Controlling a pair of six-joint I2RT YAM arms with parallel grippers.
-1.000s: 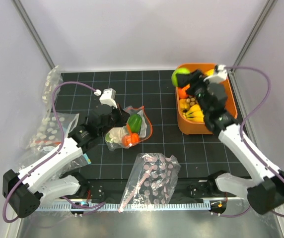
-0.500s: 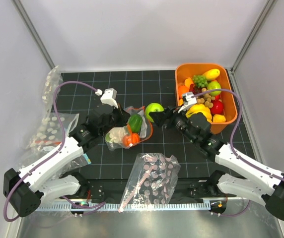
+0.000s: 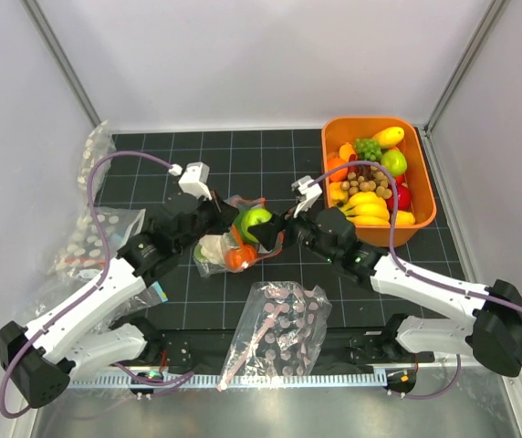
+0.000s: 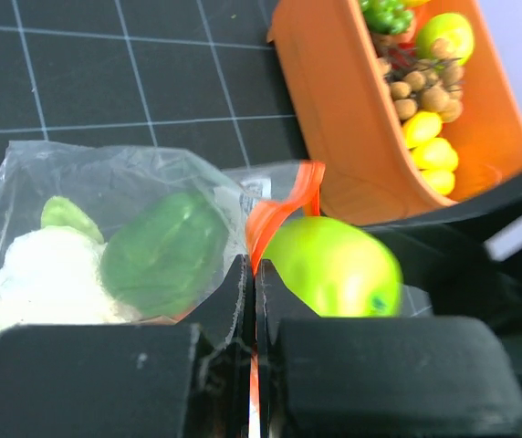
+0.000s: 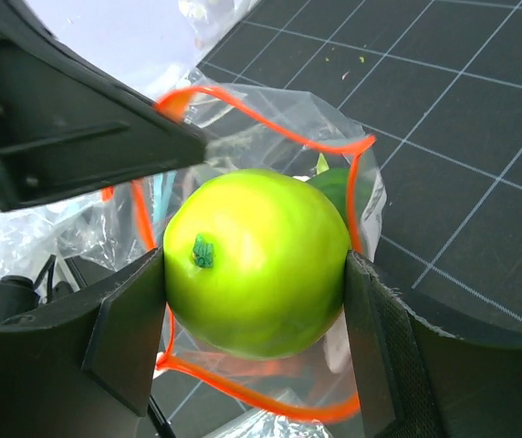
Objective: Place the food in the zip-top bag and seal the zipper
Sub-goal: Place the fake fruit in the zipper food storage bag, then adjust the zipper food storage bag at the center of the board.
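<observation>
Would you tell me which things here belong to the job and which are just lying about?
Job: zip-top bag, zipper, cauliflower, green pepper, orange piece, green apple in the right claw, left claw pinching the bag.
Lying about: pink-dotted bag, white-dotted bags, orange bin.

Black grid mat (image 3: 270, 155) w/ orange bin (image 3: 326, 137), zip-top bag (image 4: 33, 173), dotted bags (image 3: 279, 328) (left, front).

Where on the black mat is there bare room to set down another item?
Bare: the far strip of mat between the white-dotted bags and the orange bin; also the near patch between the pink-dotted bag and the right arm. Crowded: the centre, where the left end effector and right end effector meet at the zip-top bag.
</observation>
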